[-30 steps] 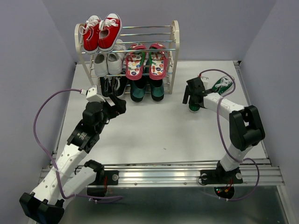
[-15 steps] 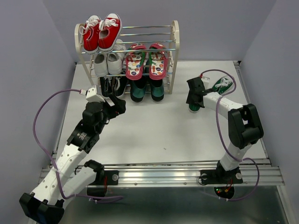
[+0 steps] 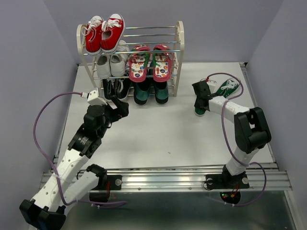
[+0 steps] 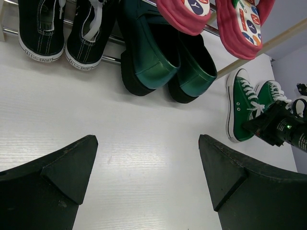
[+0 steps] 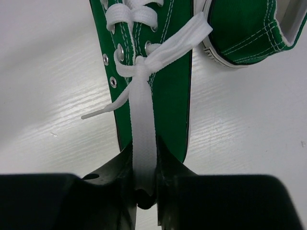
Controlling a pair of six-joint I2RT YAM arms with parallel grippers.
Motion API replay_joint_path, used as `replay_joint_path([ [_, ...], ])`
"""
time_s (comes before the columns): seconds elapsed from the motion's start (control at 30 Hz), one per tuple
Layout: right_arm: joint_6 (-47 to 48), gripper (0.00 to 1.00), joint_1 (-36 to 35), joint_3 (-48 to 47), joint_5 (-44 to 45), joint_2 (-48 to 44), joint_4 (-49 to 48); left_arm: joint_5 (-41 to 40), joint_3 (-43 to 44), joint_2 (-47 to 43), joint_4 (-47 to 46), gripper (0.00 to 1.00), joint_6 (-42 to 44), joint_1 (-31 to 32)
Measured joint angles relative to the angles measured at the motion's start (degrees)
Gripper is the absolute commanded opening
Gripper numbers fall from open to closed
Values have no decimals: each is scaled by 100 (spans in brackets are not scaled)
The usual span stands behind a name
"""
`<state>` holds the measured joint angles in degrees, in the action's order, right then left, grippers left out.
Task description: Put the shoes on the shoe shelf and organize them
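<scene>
The shoe shelf (image 3: 179,56) stands at the back of the table. Its middle tier holds the red flip-flops (image 3: 149,64), and the dark teal slip-ons (image 3: 151,93) sit on the bottom tier. Two green sneakers lie on the table to the right of the shelf. My right gripper (image 3: 201,99) is down on the nearer sneaker (image 3: 200,110). In the right wrist view the right gripper (image 5: 144,165) is shut on this sneaker (image 5: 170,81) at its tongue, pinching the white lace. The other green sneaker (image 5: 244,28) lies beside it. My left gripper (image 4: 148,158) hangs open over bare table in front of the shelf.
Red sneakers (image 3: 104,33) sit on the top tier at the left. White sneakers (image 3: 110,63) are on the middle tier and black sneakers (image 4: 62,28) on the bottom tier, both at the left. Purple walls close in on three sides of the table.
The right gripper has closed from wide open onto the green sneaker's tongue and lace. The left arm has stayed still.
</scene>
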<state>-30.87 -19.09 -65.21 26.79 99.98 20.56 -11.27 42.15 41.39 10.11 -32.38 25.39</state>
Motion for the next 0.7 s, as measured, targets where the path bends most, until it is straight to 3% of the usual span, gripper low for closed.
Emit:
replay_joint_path([
  [0.07, 20, 1, 0, 4, 2, 0, -9, -13, 0, -2, 0, 99, -2, 0],
  [0.33, 938, 1, 0, 380, -323, -549, -175, -42, 0, -15, 0, 99, -2, 0],
  [0.7, 1766, 1, -50, 756, -2249, -3077, -57, -59, 0, 26, -2, 99, -2, 0],
])
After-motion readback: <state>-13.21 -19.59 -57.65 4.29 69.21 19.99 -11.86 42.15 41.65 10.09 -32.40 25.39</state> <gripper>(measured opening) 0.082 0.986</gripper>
